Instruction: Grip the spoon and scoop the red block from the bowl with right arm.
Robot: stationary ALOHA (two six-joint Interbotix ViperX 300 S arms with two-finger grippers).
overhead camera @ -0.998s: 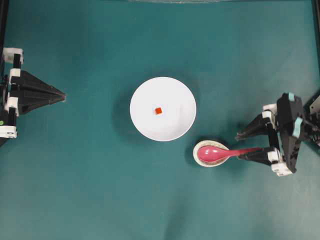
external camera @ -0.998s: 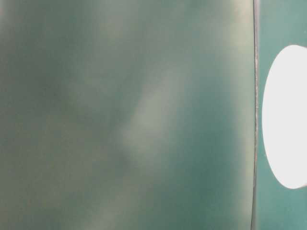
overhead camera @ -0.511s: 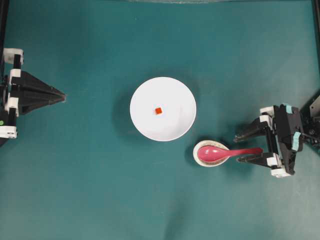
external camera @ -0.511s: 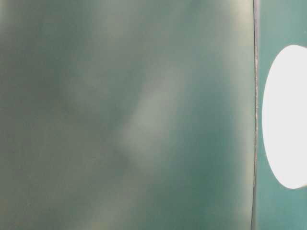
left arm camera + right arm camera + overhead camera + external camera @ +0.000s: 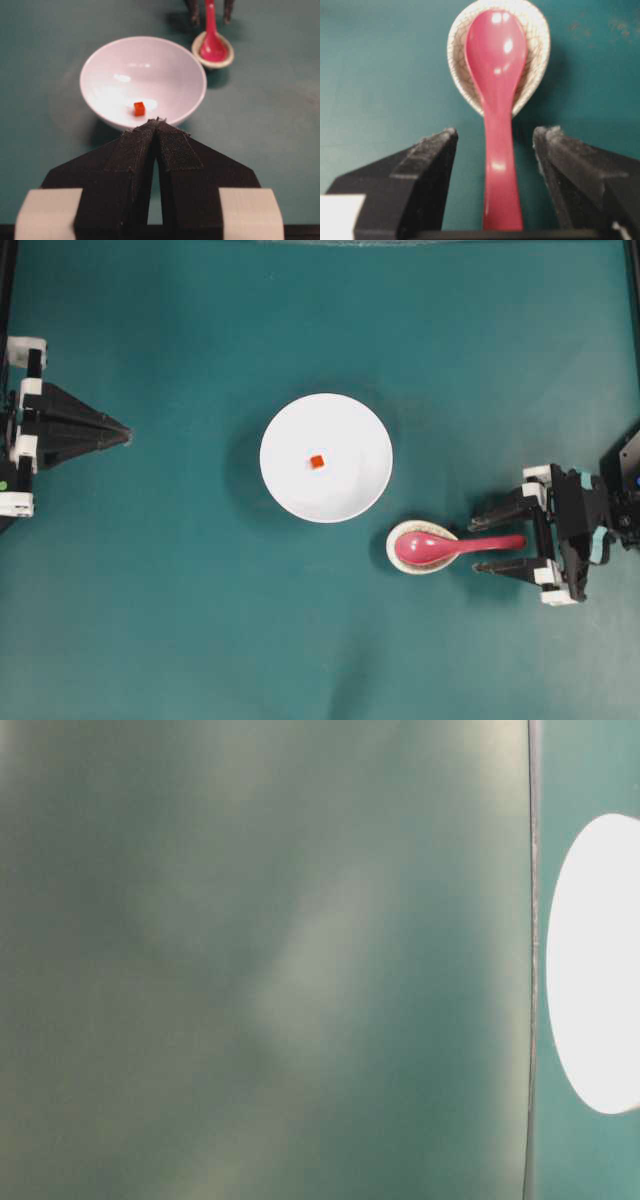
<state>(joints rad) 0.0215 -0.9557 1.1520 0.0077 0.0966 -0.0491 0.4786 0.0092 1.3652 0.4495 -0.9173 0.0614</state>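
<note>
The white bowl (image 5: 326,457) sits about in the middle of the teal tabletop (image 5: 200,620), and the only thing in it is the red block (image 5: 316,461), a tiny cube lying on the bowl's floor a little left of its centre in the overhead view. From the left wrist camera the cube shows on the near side of the bowl's bottom, not touching the wall.

Just to the right of the bowl and a bit nearer the bottom edge of the overhead view is a small speckled egg-shaped dish (image 5: 422,548), close to the bowl. The spoon (image 5: 455,544) lies with its pink-red scoop resting inside that dish, nearly filling it, and its straight handle sticks out over the dish's rim toward the right.

The right end effector (image 5: 483,542) is spread wide, one finger on each side of the spoon's handle. In the right wrist view there is clear teal tabletop between each black finger and the handle, so neither one touches it; the handle runs down the gap roughly in the middle.

Over at the far left, the left end effector (image 5: 125,432) points toward the bowl from well away, its two fingers pressed together at the tips with nothing between them.

The table-level view is mostly a greenish blur, with only a white oval at its right edge.
</note>
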